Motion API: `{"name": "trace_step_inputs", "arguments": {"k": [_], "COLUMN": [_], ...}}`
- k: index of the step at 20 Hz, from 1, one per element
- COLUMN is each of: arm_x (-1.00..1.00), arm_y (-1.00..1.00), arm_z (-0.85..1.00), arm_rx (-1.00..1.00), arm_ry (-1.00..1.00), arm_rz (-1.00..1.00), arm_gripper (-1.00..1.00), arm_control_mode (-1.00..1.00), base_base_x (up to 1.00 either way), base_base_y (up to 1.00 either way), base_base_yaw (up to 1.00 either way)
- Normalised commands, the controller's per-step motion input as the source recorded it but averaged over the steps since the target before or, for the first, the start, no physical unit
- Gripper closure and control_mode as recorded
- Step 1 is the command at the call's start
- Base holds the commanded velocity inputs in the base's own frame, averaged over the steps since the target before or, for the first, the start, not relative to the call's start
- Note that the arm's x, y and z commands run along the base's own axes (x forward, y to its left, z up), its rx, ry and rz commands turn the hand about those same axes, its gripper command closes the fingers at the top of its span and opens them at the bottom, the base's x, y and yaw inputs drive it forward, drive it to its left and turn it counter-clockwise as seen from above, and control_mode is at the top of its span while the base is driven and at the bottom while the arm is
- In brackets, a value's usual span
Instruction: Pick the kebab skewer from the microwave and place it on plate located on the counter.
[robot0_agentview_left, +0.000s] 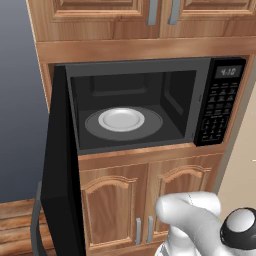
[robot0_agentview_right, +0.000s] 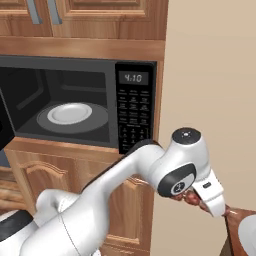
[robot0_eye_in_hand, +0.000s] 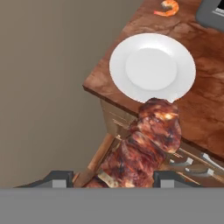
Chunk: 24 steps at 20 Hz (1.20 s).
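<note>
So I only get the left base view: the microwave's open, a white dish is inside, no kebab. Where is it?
Observer: The hand view shows the kebab skewer held in the tool.
Operator: And where's the arm pointing?
Observer: In the right base view it reaches right of the microwave, in front of a beige wall.
Operator: Is there anywhere to put the kebab down?
Observer: Yes, in the hand view a white plate sits near the corner of a brown counter, just past the skewer's tip.
</note>
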Motion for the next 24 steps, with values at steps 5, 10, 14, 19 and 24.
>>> {"name": "trace_step_inputs", "arguments": {"k": [5,10,14,19,24], "arm_x": [0.04,0.21,0.29,0.25,0.2], "arm_y": [-0.65,-0.68,-0.52,-0.41,-0.45], "arm_z": [-0.13,-0.24,-0.38,-0.49,-0.3], "arm_rx": [0.07,0.06,0.0,0.0,0.0], "arm_ry": [-0.02,0.0,0.0,0.0,0.0], "arm_rz": [0.04,0.02,0.01,0.0,0.0], "arm_gripper": [1.0,1.0,1.0,1.0,1.0], "arm_control_mode": [-1.0,-1.0,-1.0,-1.0,-1.0], "base_base_x": [0.0,0.0,0.0,0.0,0.0], "base_base_y": [0.0,0.0,0.0,0.0,0.0], "base_base_yaw": [0.0,0.0,0.0,0.0,0.0]}}
